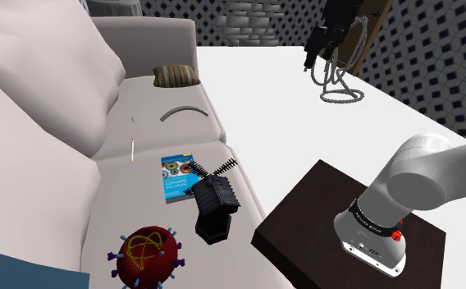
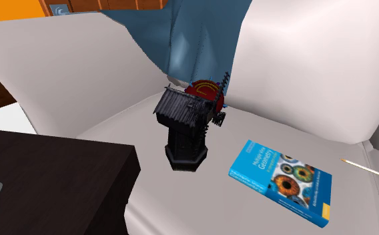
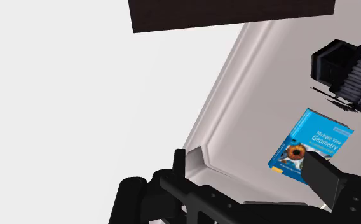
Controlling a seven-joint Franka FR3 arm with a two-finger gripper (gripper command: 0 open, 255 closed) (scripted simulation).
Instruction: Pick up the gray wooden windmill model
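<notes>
Windmill [image 1: 215, 201], dark and upright on the sofa seat [image 1: 116, 197] between a blue book [image 1: 178, 174] and a red spiked ball [image 1: 147, 253]; the gripper [image 1: 322, 45] hangs well apart, and we cannot tell whether it is open, so we judge that catching the thin blades on the way down could topple it.

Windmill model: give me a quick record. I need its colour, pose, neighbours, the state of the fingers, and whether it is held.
target: windmill model, drawn black
pose: upright on its base on the sofa seat
neighbours: blue book lying flat beside it, base apart from it; red spiked ball on the other side
gripper: fingers apart, open, nothing between them
held: no, windmill sits off to one side of the fingers
</notes>
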